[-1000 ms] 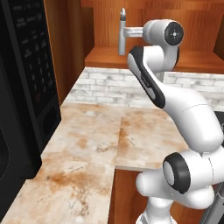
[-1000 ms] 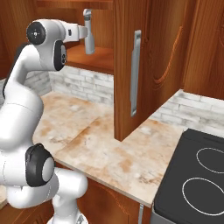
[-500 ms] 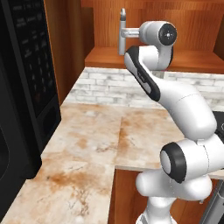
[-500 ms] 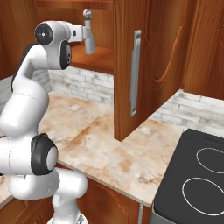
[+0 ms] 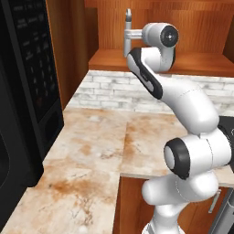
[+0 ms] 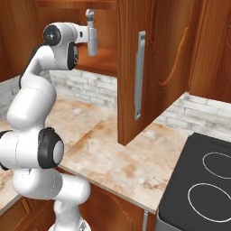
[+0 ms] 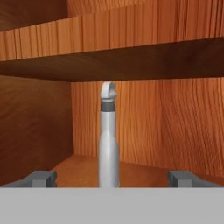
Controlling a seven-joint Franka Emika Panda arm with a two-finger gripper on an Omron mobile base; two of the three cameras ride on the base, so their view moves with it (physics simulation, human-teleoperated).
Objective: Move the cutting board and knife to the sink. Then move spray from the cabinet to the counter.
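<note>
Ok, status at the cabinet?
Tool open, level with light grey spray bottle. Bottle upright on wooden cabinet shelf, ungrasped. Nothing in the way.

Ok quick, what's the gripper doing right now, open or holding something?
Gripper: open, jaws spread wide inside the cabinet, holding nothing; the spray stands upright on the shelf between the two fingertips.

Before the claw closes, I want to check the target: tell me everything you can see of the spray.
The spray is a slim light grey bottle with a darker collar below a rounded nozzle head. It looks like matte plastic. It stands upright on the wooden floor of the cabinet, under a shelf and near the back wall. It sits centred between the fingertips of the open claw, which do not touch it.
</note>
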